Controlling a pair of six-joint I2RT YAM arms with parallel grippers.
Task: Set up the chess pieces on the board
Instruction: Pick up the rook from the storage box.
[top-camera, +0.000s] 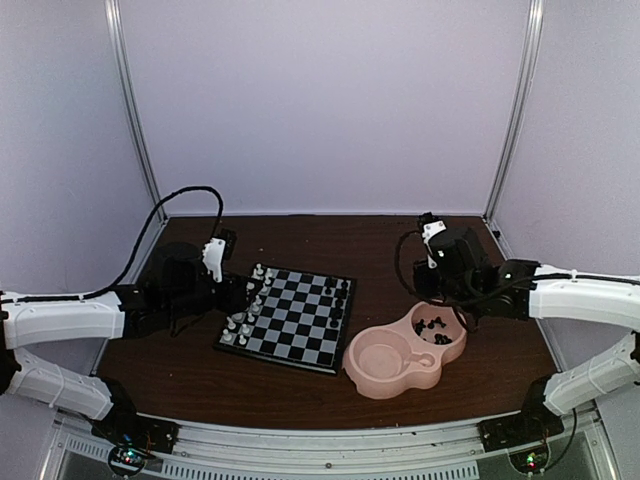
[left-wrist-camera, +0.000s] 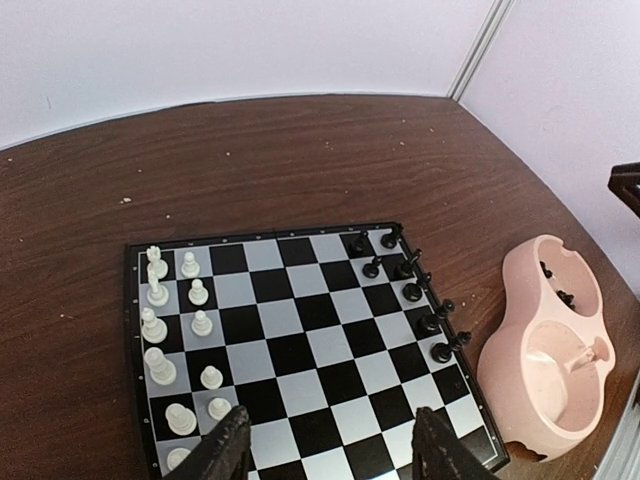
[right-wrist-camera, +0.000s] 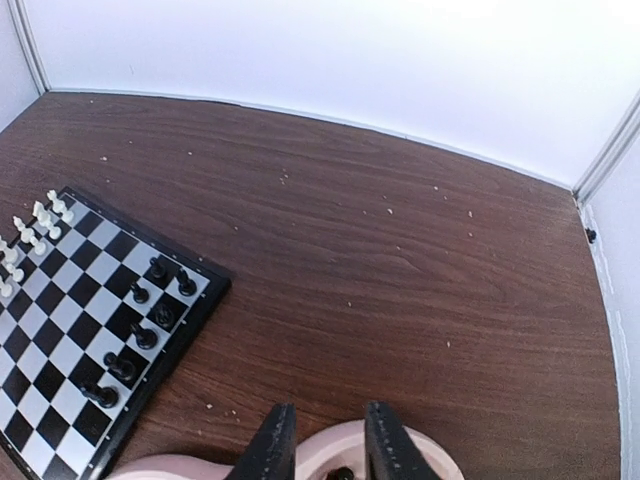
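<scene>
The board (top-camera: 300, 322) lies mid-table. Several white chess pieces (left-wrist-camera: 158, 365) stand in two columns along its left side. Several black ones (left-wrist-camera: 412, 292) line the right side, some at the very edge. My left gripper (left-wrist-camera: 330, 432) hovers over the board's near edge, open, with only bare squares between its fingers. My right gripper (right-wrist-camera: 330, 425) hangs over the far bowl of the pink dish (top-camera: 385, 372). Its fingers stand a narrow gap apart and hold nothing. Loose black pieces (top-camera: 435, 328) lie in that bowl, and one (right-wrist-camera: 341, 474) shows below the fingers.
The dish's near bowl (left-wrist-camera: 560, 380) holds no pieces. Bare brown table (right-wrist-camera: 400, 230) stretches behind the board and dish to the white back wall. Enclosure posts stand at the back corners. A black cable loops over the left arm (top-camera: 190, 195).
</scene>
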